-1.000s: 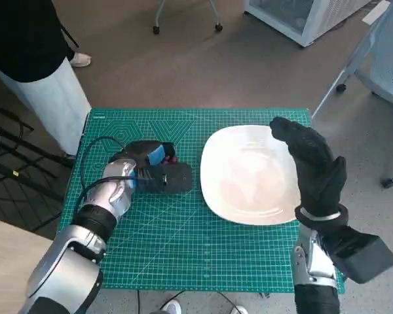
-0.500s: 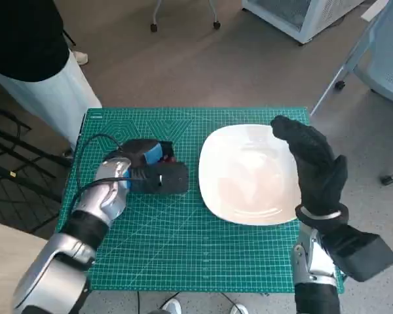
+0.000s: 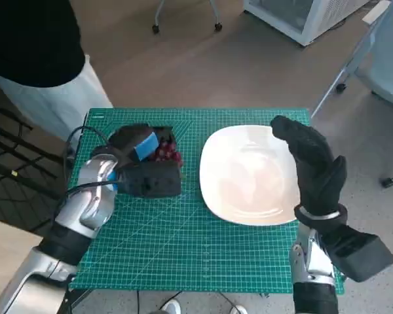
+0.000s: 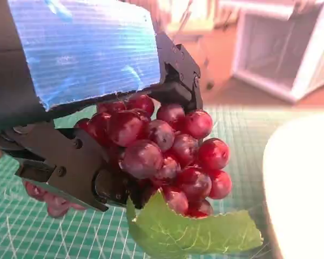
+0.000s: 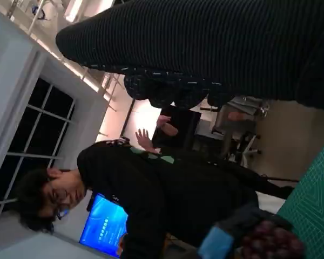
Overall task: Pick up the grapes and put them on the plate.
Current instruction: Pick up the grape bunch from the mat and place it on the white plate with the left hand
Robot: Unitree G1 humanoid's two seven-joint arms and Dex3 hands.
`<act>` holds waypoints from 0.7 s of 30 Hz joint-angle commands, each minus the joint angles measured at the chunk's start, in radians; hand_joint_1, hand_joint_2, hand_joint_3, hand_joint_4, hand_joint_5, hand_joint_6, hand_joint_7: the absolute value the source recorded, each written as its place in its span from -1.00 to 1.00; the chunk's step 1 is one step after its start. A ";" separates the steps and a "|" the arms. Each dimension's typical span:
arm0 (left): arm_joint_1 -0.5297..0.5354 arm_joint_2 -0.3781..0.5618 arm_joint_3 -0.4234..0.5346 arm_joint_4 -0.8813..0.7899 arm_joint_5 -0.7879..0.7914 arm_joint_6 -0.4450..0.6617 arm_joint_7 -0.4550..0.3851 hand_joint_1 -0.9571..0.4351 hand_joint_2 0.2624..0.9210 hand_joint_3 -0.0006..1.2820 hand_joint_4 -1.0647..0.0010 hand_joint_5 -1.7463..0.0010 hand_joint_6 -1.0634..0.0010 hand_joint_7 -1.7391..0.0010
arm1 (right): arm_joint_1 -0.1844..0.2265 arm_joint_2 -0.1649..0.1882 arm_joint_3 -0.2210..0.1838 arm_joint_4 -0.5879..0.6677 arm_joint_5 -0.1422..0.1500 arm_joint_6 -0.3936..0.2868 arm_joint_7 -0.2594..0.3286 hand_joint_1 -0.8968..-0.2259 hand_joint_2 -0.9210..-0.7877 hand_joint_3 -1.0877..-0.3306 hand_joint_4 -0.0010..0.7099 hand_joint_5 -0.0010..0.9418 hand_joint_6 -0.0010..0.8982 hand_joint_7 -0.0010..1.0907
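White plate [image 3: 249, 175] right of centre, bare; grapes [image 3: 166, 152] gripped in left hand [image 3: 144, 163]; right hand [image 3: 311, 163] spread, holding nothing.

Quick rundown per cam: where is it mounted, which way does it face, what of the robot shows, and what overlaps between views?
Head view: on the head, looking steeply down at the green mat, plate, both forearms, left hand and right hand.
Left wrist view: behind the left hand, facing the grapes its fingers hold, with a leaf.
Right wrist view: behind the right hand, facing sideways across the table at a person.
Shared: all three views show the grapes.
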 commanded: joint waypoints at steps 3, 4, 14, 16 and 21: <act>0.053 0.022 0.054 -0.108 -0.009 -0.021 0.016 0.38 1.00 -0.74 -0.07 -0.64 -0.06 -0.24 | -0.003 0.005 -0.005 0.029 0.004 -0.006 0.001 -0.39 -1.00 0.04 0.00 -0.99 -0.95 -0.02; 0.058 0.023 0.060 -0.118 -0.010 -0.024 0.018 0.38 1.00 -0.74 -0.07 -0.64 -0.06 -0.24 | -0.004 0.005 -0.005 0.031 0.004 -0.007 0.001 -0.39 -1.00 0.04 0.00 -0.99 -0.95 -0.02; 0.064 0.011 0.082 -0.180 -0.008 -0.032 -0.002 0.38 1.00 -0.76 -0.11 -0.55 -0.04 -0.31 | -0.007 0.004 -0.005 0.034 0.004 -0.009 -0.001 -0.39 -1.00 0.04 0.00 -0.99 -0.95 -0.02; 0.060 0.005 0.079 -0.187 -0.007 -0.029 -0.007 0.38 1.00 -0.76 -0.12 -0.55 -0.04 -0.32 | -0.006 0.004 -0.005 0.032 0.004 -0.007 -0.001 -0.39 -1.00 0.04 0.00 -0.99 -0.95 -0.02; 0.042 -0.025 0.062 -0.217 0.002 -0.013 -0.027 0.38 1.00 -0.76 -0.11 -0.55 -0.05 -0.31 | -0.003 0.002 -0.006 0.027 0.007 -0.005 0.001 -0.40 -1.00 0.04 0.00 -0.99 -0.95 -0.02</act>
